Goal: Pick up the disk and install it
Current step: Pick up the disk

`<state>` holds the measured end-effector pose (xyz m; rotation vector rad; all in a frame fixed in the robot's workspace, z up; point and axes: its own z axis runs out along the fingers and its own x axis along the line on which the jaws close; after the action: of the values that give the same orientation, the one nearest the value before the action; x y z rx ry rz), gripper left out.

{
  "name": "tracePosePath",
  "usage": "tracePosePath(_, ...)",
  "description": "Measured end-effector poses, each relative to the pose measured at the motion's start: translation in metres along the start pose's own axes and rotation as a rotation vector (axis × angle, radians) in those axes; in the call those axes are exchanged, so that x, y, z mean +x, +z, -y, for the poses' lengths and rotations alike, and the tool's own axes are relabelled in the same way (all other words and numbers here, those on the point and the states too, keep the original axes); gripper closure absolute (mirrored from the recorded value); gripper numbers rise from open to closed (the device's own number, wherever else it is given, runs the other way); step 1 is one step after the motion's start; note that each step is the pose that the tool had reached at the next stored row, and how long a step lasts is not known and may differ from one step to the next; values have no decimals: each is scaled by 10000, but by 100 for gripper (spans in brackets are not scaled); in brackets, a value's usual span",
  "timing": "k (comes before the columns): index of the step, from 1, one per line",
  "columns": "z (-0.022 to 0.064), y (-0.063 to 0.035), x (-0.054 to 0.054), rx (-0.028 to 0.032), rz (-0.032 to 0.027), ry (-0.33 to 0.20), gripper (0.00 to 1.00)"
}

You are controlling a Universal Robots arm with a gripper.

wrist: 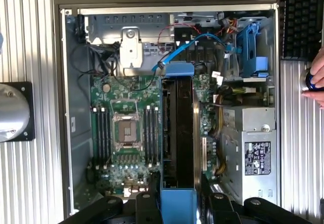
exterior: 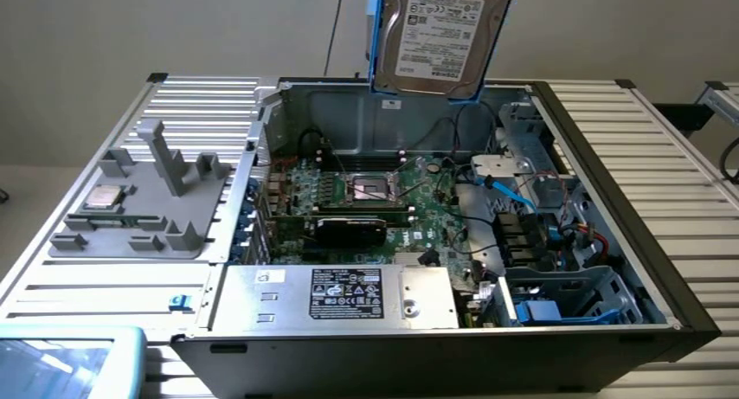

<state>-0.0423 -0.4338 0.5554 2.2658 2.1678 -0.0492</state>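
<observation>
Above the open computer case (exterior: 681,312), exterior view: the disk (exterior: 445,40) hangs clear of the chassis, nearly upright and slightly tilted. Its white label faces the camera and blue rails run down both long sides. Its lower edge sits just over the case's rear wall. Below it lie the green motherboard (exterior: 399,170) with its bare CPU socket (exterior: 375,189), and nearer the camera the grey power supply (exterior: 341,293) with a black-and-white sticker. A metal drive cage (exterior: 577,295) with blue parts occupies the near corner at the exterior view's right. On the ribbed table (exterior: 646,148), at the exterior view's left of the case, a grey fixture (exterior: 138,209) carries a small square silver chip (exterior: 106,197).

Wrist view, looking straight down into the case: the disk (wrist: 177,133) appears edge-on, a dark slab between blue rails, over the motherboard and beside the CPU socket. The gripper (wrist: 178,196) is clamped on the disk. Its black fingers (wrist: 146,202) press the blue rail end from both sides. Nothing in the case touches the disk. A person's hand (wrist: 318,77) rests outside the case on the table, fingers on a small blue-tipped object.
</observation>
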Motion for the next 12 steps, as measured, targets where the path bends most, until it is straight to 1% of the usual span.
tracePosePath(3,-59,-1,-60,0,5,0,63)
tracePosePath(6,-101,0,-114,-1,10,0,63)
tracePosePath(8,-122,1,-145,-13,20,0,63)
tracePosePath(10,-138,2,-168,-44,29,1,63)
tracePosePath(12,-140,2,-171,-46,35,2,63)
